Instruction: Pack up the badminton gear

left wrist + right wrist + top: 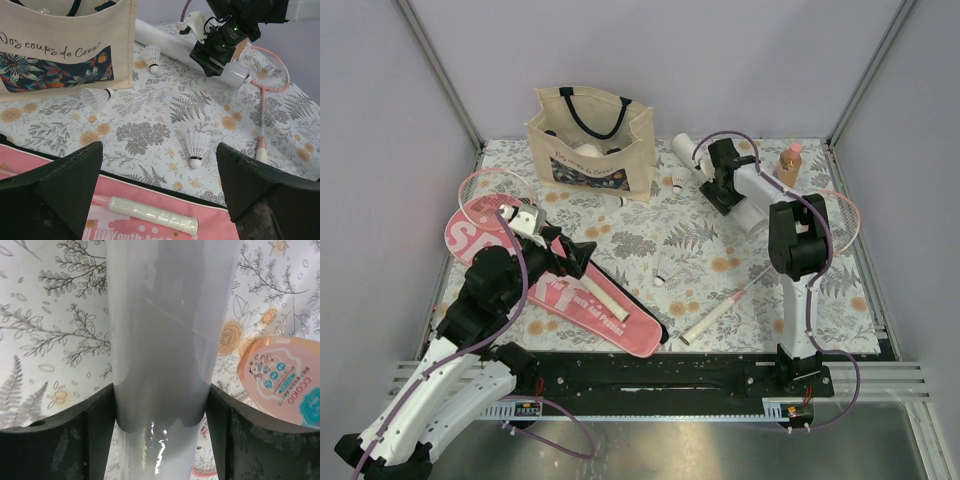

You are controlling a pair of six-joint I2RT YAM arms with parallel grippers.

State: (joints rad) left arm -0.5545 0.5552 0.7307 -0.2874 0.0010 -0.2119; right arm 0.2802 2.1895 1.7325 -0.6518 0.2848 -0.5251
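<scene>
I am on the tube [160,315], lying at 1 o'clock on the worktop [620,230] beside the bottle [280,382]. My right pincer [161,410] straddles it; whether it grips yet I cannot tell. Next, I judge: clamp firmly, lift level. My left pincer [157,150] gapes empty.

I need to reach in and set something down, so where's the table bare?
Mid-table is bare, between the tote, the case and the shuttlecock. The front right corner, right of the racket handle, is bare too. Crowded at back right: tube, bottle, right tool.
</scene>
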